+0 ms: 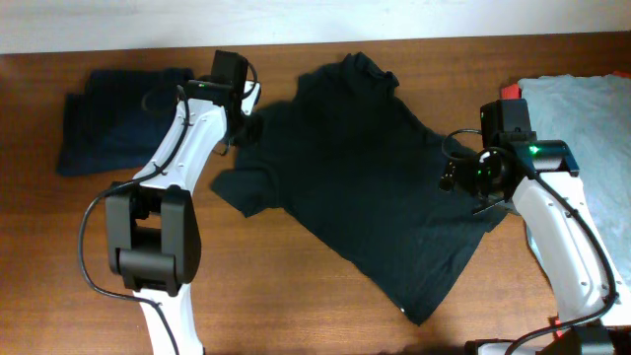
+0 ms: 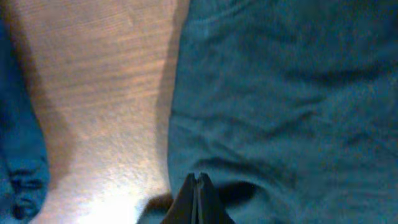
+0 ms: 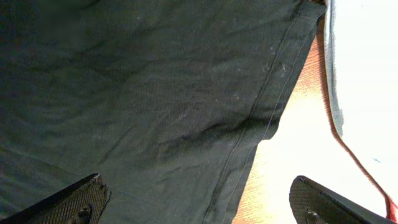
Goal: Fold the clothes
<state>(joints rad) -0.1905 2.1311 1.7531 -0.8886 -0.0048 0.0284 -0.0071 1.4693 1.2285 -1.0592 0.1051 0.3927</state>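
A black T-shirt (image 1: pixel 365 168) lies spread and skewed across the middle of the table, with a small white mark (image 1: pixel 407 314) near its lower corner. My left gripper (image 1: pixel 244 122) is at the shirt's left shoulder, beside the sleeve. In the left wrist view the left gripper (image 2: pixel 198 182) is shut, tips together right at the shirt (image 2: pixel 280 93) edge, and no fabric shows between them. My right gripper (image 1: pixel 450 164) hovers over the shirt's right edge. In the right wrist view the right gripper (image 3: pixel 202 202) is wide open above the shirt's stitched edge (image 3: pixel 267 106), holding nothing.
A folded navy garment (image 1: pixel 118 123) lies at the back left, close to the left arm. A light grey-blue garment (image 1: pixel 582 104) with a red one (image 1: pixel 511 91) beside it sits at the right edge. Bare wooden table (image 1: pixel 296 286) runs along the front.
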